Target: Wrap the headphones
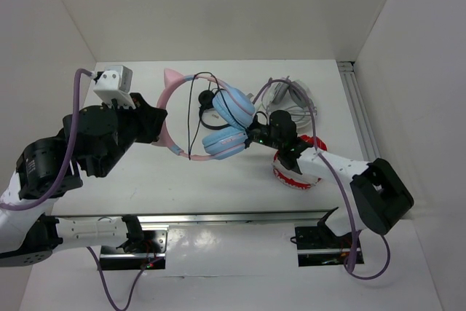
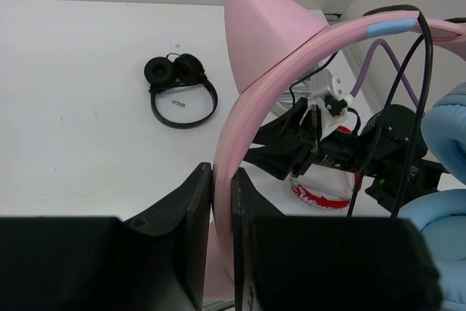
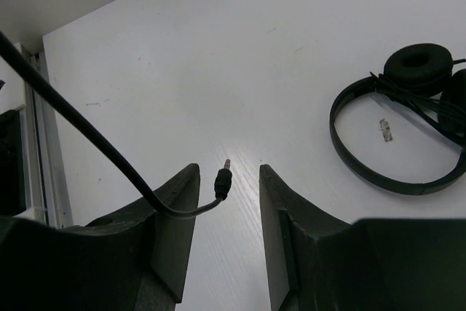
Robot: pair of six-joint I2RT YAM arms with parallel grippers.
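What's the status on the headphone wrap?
Left gripper shut on headphones. Right gripper open around cable plug. Black headset nearby, not touching.

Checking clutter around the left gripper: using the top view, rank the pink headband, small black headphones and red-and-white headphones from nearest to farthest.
1. pink headband, clamped in the left gripper.
2. small black headphones, just right, inside the headband's arc.
3. red-and-white headphones, far over on the right side.

Bright even light, soft shadows, glare on the table (image 3: 240, 136), left hand (image 2: 222, 180) sharp.
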